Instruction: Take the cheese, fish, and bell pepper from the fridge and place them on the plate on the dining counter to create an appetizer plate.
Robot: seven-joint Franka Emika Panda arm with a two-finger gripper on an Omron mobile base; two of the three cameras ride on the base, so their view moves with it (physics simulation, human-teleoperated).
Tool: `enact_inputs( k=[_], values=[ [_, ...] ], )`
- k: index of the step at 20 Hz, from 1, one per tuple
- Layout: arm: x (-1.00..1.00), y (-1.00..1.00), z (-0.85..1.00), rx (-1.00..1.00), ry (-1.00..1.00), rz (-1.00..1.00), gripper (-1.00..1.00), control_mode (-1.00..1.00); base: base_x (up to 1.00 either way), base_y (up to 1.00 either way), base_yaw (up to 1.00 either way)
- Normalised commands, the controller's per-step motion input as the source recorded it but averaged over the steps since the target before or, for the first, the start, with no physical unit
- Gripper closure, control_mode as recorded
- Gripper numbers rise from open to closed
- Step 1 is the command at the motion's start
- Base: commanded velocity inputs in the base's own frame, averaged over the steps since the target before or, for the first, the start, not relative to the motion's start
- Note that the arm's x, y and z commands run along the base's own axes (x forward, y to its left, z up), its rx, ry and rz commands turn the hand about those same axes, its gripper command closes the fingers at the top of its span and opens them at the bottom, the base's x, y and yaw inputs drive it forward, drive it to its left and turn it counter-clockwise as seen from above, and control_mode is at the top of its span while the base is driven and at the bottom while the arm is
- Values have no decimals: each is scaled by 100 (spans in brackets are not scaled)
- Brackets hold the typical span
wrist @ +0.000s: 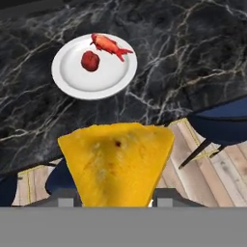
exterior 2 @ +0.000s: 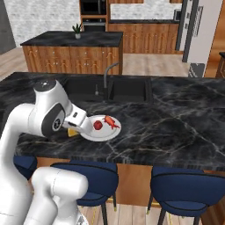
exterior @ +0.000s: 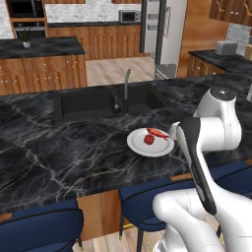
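My gripper (wrist: 116,200) is shut on the cheese (wrist: 116,161), a yellow-orange wedge that looms large in the hand view and hides the fingertips. Beyond it the white plate (wrist: 77,82) lies on the black marble dining counter (wrist: 193,43), carrying the red-orange fish (wrist: 110,46) and the dark red bell pepper (wrist: 90,61). In the right base view the gripper (exterior 2: 77,125) hangs just left of the plate (exterior 2: 105,133), over the counter's near edge, with the cheese (exterior 2: 72,132) showing under it. The fish (exterior: 157,132) and bell pepper (exterior: 148,140) sit on the plate (exterior: 142,146).
A black sink (exterior: 103,101) with a tall faucet (exterior: 126,83) is set into the counter behind the plate. Blue stools (exterior: 44,226) stand under the near edge. The fridge (exterior: 170,39) is far back across the wooden floor, and a second dark-topped island (exterior: 39,47) lies at the back left.
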Motion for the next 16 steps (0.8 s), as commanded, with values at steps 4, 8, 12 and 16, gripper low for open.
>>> enact_inputs(
  k=[4, 8, 12, 16],
  values=[
    [14, -33, -18, 10, 16, -30, 100, -100, 0, 0, 0],
    [32, -13, -29, 11, 12, -28, 100, -100, 0, 0, 0],
    [56, 1, -36, 3, 2, -11, 100, -100, 0, 0, 0],
    [64, 0, -42, 0, 4, 0, 100, -100, 0, 0, 0]
  ],
)
